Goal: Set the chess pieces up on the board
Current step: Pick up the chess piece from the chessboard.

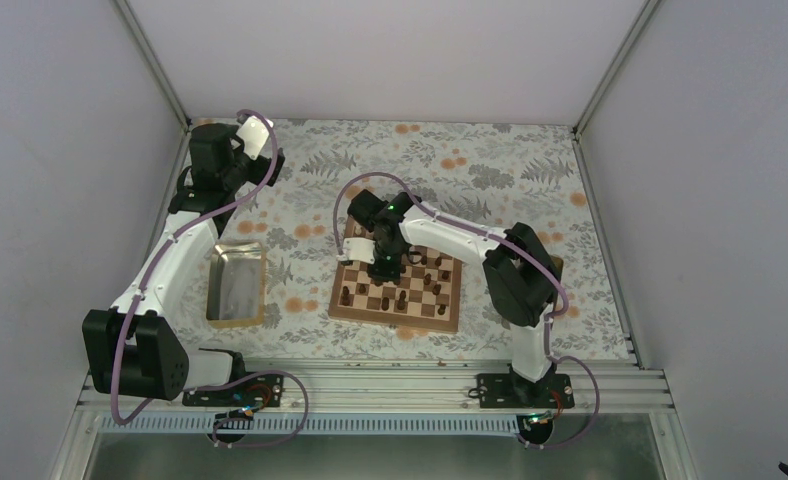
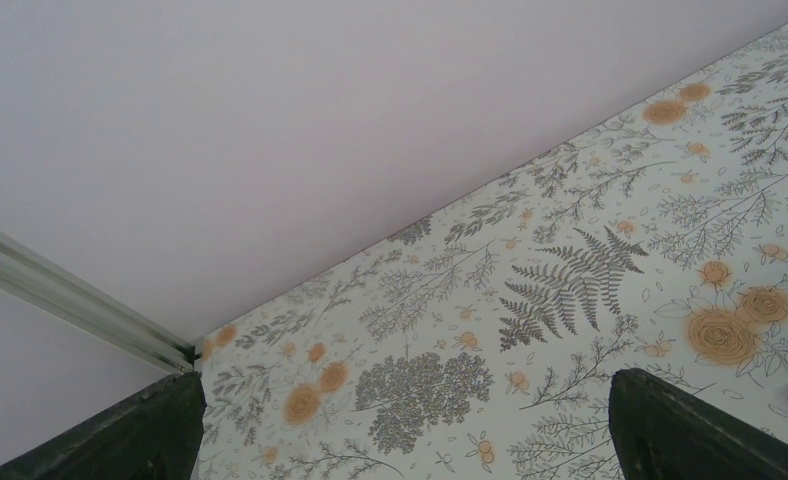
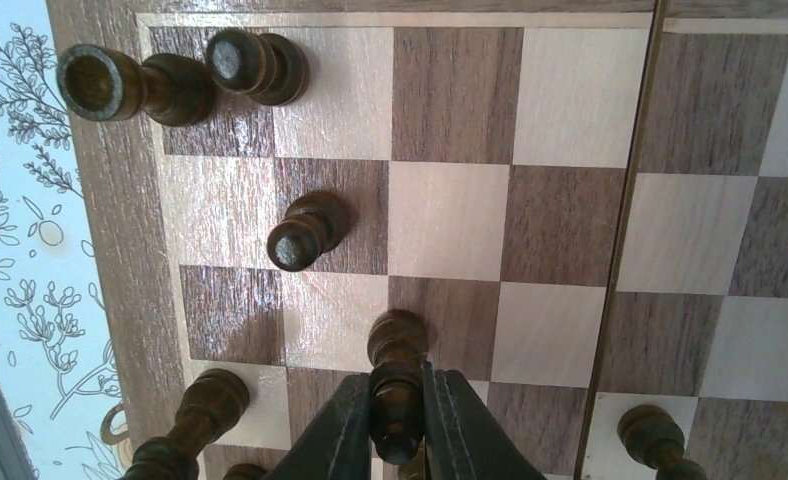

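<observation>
The wooden chessboard [image 1: 448, 310] lies at the table's middle with several dark brown pieces on it. My right gripper [image 1: 383, 268] hangs over the board's left part. In the right wrist view the right gripper [image 3: 399, 400] is shut on a dark brown piece [image 3: 397, 365], its base over a dark square of the board [image 3: 450, 95]. Other dark pieces stand nearby: two at the far corner [image 3: 135, 85], one in the second row [image 3: 305, 232], one at lower left [image 3: 198, 410]. My left gripper [image 2: 400, 425] is open and empty, far off at the back left [image 1: 255, 135]. No pale pieces show.
A rectangular metal tray [image 1: 237, 285] lies left of the board, beside the left arm. The floral tablecloth [image 1: 490, 170] covers the table. White walls close in the back and sides; an aluminium rail runs along the near edge.
</observation>
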`<state>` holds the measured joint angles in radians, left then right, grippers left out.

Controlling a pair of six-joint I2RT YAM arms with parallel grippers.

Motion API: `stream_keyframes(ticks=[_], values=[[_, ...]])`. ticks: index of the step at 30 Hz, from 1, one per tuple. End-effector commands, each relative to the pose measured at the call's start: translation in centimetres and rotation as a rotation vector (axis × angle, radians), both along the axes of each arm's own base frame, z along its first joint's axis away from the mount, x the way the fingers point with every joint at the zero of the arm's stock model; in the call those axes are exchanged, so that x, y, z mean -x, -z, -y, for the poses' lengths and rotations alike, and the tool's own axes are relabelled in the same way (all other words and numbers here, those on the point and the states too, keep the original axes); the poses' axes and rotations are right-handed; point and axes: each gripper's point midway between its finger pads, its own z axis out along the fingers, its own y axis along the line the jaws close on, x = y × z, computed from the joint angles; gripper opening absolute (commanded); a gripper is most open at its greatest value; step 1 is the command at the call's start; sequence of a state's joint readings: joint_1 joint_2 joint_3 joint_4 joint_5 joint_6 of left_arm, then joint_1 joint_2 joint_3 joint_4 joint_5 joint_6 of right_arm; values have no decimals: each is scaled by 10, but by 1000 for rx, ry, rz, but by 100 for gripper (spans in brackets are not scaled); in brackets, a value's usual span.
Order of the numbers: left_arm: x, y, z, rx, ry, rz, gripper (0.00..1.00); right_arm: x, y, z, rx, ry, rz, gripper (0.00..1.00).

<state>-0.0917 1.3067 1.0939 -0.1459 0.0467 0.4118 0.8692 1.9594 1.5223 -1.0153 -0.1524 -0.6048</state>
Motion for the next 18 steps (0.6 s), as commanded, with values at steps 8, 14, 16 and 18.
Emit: stream_keyframes(ticks=[8, 14, 16, 18], values=[[-2, -8, 0, -1, 9, 29, 100, 4, -32, -5, -49, -2, 38, 8], [-2, -8, -1, -1, 6, 27, 100, 16, -45, -9, -66, -18, 51, 8], [-2, -8, 0, -1, 6, 27, 100, 23, -46, -9, -66, -27, 50, 9], [-2, -7, -1, -2, 4, 27, 100, 29, -46, -11, -67, -36, 47, 8]])
